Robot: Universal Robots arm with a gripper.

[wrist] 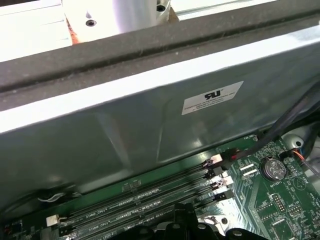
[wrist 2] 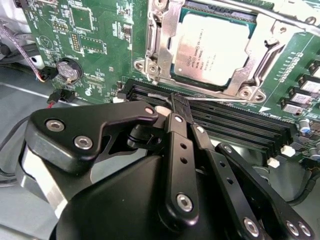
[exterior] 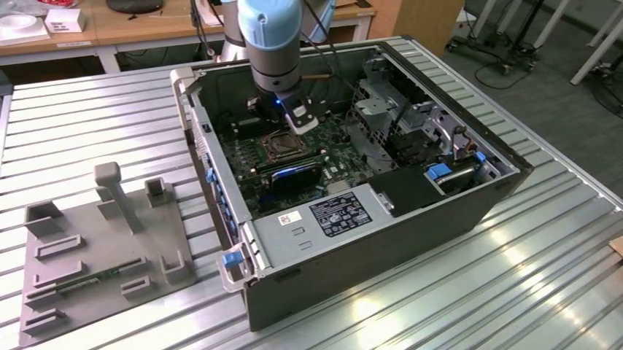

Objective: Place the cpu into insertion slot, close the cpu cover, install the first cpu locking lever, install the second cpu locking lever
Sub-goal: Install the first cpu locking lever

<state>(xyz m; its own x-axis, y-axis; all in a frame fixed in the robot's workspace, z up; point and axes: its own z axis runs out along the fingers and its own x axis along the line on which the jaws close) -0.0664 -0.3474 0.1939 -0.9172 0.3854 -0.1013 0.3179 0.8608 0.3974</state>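
Observation:
In the second wrist view the cpu (wrist 2: 210, 47), a pale silvery square, lies in the insertion slot (wrist 2: 150, 67) on the green motherboard. The cpu cover (wrist 2: 265, 45), a silvery frame with a cut-out centre, lies flat down around it. A thin silvery locking lever (wrist 2: 225, 101) runs along the socket's edge beside the black memory slots. My gripper (wrist 2: 177, 100) is shut, its black fingertips together and touching this lever's end. In the exterior view the gripper (exterior: 297, 120) hangs inside the open computer case, just beyond the socket (exterior: 282, 146).
The case walls (exterior: 389, 240) enclose the board, with drive cages (exterior: 409, 124) at the exterior view's right. Black memory slots (wrist 2: 235, 127) and a coin battery (wrist 2: 69, 70) lie near the socket. A grey fixture plate (exterior: 98, 248) with upright blocks rests on the ribbed metal table.

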